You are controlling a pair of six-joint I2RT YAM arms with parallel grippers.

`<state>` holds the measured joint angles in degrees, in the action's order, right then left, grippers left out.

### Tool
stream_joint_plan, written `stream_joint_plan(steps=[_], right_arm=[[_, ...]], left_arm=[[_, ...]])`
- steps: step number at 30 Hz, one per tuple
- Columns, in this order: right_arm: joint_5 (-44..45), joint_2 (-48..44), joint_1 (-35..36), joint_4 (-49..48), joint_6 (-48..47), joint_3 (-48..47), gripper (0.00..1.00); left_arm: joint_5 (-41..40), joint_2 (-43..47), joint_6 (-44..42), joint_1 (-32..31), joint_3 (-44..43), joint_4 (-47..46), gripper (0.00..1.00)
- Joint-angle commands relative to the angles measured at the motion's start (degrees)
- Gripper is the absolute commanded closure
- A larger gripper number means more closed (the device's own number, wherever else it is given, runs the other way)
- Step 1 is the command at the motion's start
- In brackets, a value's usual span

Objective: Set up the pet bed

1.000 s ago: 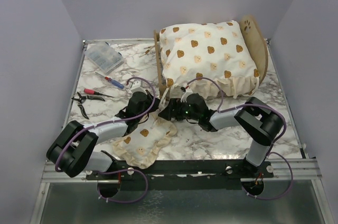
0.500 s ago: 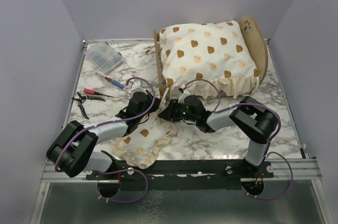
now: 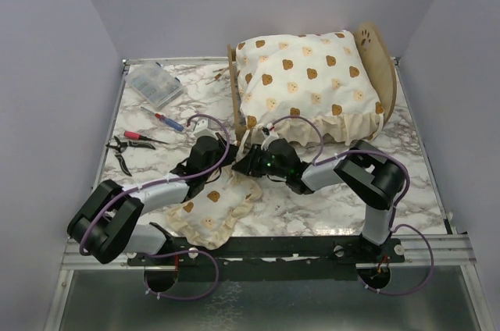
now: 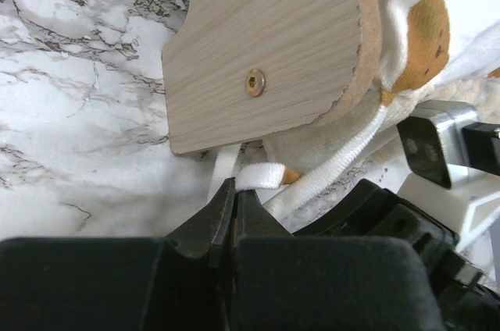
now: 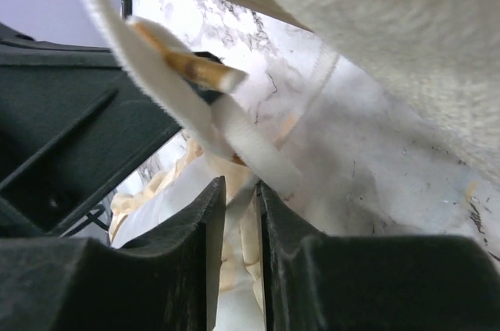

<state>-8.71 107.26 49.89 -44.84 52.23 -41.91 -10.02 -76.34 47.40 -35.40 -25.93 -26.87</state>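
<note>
Now, one small light plywood pet bed (image 3: 388, 93) stands at the far right of the white marble-patterned table (image 3: 328, 206). Its rounded headboard (image 3: 373, 48) is toward the right wall and its low footboard (image 3: 233, 85) toward the middle.

- One large cream bear-print ruffled cushion (image 3: 301, 81) lies on the frame, its ruffle hanging over the near side.
- One small matching bear-print pillow (image 3: 207, 210) lies flat on the table by my left arm, apart from the bed.
- My left gripper (image 4: 234, 189) sits just below the footboard's lower corner, where one brass screw (image 4: 255, 82) shows. Its jaws are closed, pinching the folded end of a white fabric tie tape (image 4: 259, 177). At least two tape strips show there.
- My right gripper (image 5: 242, 206) is low under the cushion's edge. Its two fingers are nearly together, closing on a white tie tape between them. I cannot tell whether it is the same strip.
- At far left lie one clear plastic compartment box (image 3: 154, 85), one red-handled and one blue-handled screwdriver and one pair of black pliers (image 3: 120, 151).
</note>
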Motion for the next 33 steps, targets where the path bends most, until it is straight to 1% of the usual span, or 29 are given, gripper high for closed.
stream_joint_plan(steps=[1,5,6,12,17,21,26,33], right_arm=[[1.58,1.01,0.38,0.88,0.60,0.59,0.79],[0.57,-0.91,0.38,2.09,-0.74,2.79,0.98],[0.56,-1.32,0.38,2.63,-1.25,3.19,0.99],[1.79,-2.23,0.38,4.41,-3.88,4.34,0.99],[4.63,-3.11,0.30,7.87,-8.19,2.48,0.99],[8.27,-4.58,0.30,11.30,-12.26,0.78,0.99],[13.65,-5.58,0.22,16.26,-19.06,-3.72,0.99],[20.08,-3.39,0.08,17.58,-24.63,-5.06,0.99]], left_arm=[[-2.20,2.69,-0.42,-0.40,0.06,0.48,1.00],[-3.36,5.53,-1.69,-0.51,-0.69,2.70,1.00],[-3.92,6.43,-2.14,-0.47,-1.14,3.72,1.00],[-8.59,13.66,-5.98,-1.15,-4.23,9.36,1.00],[-10.84,15.23,-9.93,-1.16,-8.84,11.87,1.00],[-11.30,12.82,-14.47,-1.17,-14.24,12.27,1.00],[-12.36,7.63,-20.00,-1.17,-21.02,12.24,1.00],[-13.80,0.73,-26.33,-0.74,-29.67,12.17,1.00]])
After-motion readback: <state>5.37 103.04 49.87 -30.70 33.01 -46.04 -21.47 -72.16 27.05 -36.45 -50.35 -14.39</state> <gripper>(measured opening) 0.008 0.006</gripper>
